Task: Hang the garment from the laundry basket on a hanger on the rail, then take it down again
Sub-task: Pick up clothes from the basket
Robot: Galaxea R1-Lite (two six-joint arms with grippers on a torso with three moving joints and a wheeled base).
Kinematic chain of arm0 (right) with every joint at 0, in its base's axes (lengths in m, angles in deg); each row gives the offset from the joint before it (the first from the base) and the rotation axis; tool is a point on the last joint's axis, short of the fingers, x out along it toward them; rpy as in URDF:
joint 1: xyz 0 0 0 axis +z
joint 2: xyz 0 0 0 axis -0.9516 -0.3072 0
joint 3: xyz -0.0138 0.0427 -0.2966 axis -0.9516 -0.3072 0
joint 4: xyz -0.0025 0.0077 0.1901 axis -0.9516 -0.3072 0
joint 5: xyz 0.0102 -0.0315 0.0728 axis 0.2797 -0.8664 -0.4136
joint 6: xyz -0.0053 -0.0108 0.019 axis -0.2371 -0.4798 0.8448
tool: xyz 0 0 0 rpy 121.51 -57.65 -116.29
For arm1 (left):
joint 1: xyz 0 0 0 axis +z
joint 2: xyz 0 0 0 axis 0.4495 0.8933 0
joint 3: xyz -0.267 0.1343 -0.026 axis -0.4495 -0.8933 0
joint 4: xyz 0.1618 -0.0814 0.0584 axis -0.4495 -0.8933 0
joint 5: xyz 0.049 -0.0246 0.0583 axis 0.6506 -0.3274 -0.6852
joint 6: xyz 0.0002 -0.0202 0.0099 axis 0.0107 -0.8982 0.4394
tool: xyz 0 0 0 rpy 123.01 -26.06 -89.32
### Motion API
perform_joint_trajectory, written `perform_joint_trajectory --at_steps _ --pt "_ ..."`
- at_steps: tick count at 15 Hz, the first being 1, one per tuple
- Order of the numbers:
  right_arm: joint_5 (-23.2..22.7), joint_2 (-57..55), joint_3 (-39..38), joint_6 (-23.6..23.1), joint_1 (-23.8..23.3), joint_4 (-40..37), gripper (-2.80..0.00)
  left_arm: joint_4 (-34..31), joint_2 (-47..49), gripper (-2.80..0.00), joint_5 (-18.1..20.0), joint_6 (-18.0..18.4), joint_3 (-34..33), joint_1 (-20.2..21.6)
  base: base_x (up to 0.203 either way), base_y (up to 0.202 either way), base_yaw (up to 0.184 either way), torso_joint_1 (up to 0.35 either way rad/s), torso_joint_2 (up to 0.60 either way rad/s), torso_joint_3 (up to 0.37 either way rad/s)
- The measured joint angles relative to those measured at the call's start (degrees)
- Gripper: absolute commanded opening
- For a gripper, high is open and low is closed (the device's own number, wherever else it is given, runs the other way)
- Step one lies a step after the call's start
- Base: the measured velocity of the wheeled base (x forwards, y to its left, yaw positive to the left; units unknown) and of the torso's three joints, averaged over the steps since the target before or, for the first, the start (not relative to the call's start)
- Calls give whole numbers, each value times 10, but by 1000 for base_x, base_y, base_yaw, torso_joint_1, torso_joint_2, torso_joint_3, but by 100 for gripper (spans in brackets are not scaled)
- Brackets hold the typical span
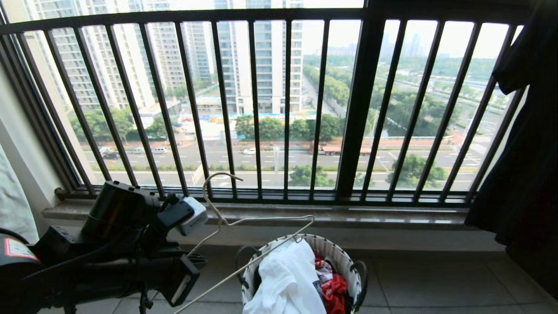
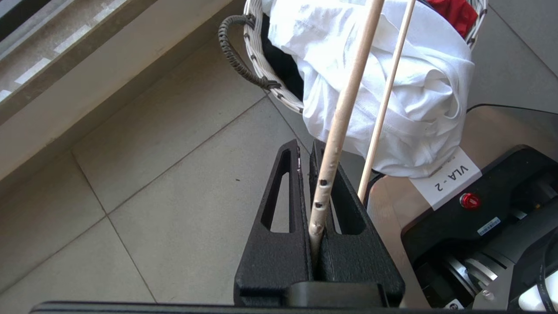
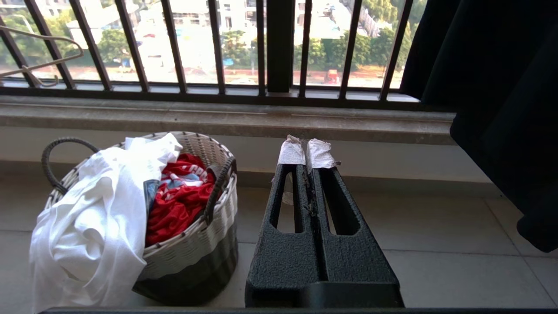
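The white garment (image 1: 285, 279) lies in the laundry basket (image 1: 338, 253) on the floor and spills over its near rim. In the left wrist view the garment (image 2: 418, 87) covers most of the basket (image 2: 261, 76). My left gripper (image 2: 305, 146) is shut on the cream wire hanger (image 2: 346, 109), which it holds slanted above the basket. The hanger (image 1: 270, 220) has its hook up near the window bars. My right gripper (image 3: 305, 150) is shut and empty, with white tape on its tips, to the right of the basket (image 3: 192, 257). The rail is out of view.
A black barred window railing (image 1: 279, 109) and a stone sill (image 1: 348, 216) close off the far side. Dark cloth (image 1: 523, 152) hangs at the right. A red garment (image 3: 174, 205) lies in the basket beside the white one. My own base (image 2: 479, 218) is near the basket.
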Motion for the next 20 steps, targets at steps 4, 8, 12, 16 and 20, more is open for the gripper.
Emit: perform_joint_trajectory --at_steps 4,8,12,16,20 --pt "0 0 0 0 0 1 -280 1 0 -280 0 2 0 0 0 0 0 -8 82 69" --pt "0 0 0 2 0 0 -280 1 -2 -280 1 2 0 0 0 0 0 0 0 0" --pt "0 0 0 2 0 0 -280 1 -4 -280 1 2 0 0 0 0 0 0 0 0" --pt "0 0 0 2 0 0 -280 1 -6 -280 1 2 0 0 0 0 0 0 0 0" --pt "0 0 0 2 0 0 -280 0 -8 -280 -1 4 1 0 0 0 0 -1 1 -24"
